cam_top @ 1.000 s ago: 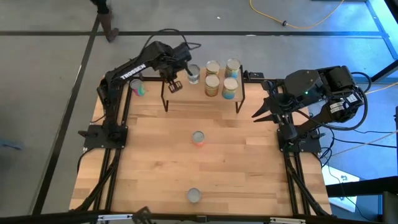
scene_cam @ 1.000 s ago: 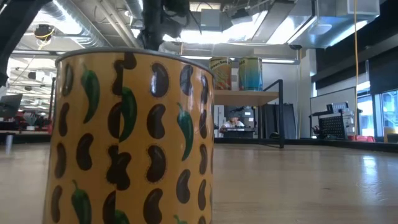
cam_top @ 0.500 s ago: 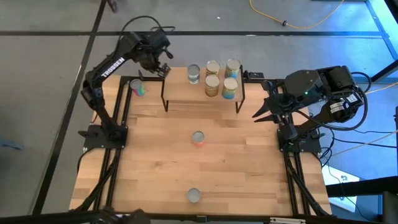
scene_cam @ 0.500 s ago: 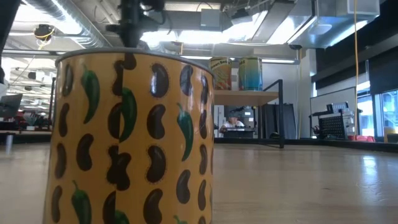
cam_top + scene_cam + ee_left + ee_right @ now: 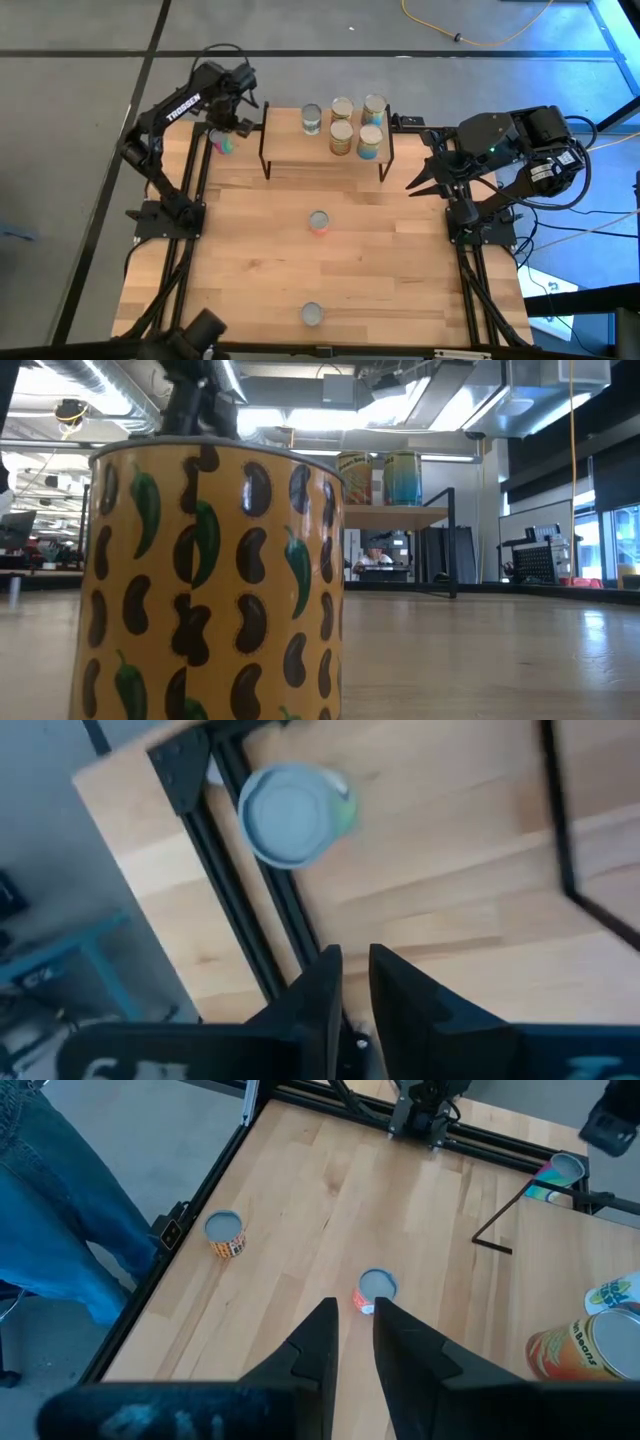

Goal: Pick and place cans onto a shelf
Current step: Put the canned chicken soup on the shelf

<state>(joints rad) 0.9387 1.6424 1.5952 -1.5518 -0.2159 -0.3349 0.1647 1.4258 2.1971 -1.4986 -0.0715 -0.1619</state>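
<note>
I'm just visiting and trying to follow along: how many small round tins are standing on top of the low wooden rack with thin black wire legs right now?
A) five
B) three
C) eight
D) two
A: the high view shows five small silver-topped tins on the light wood rack with black wire legs, one alone near its left part and four clustered toward its right end.

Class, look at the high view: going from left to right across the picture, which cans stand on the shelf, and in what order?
Silver-topped can → orange can → blue can. Two more cans sit behind these, overlapping them in the order, so they are left out.
</note>
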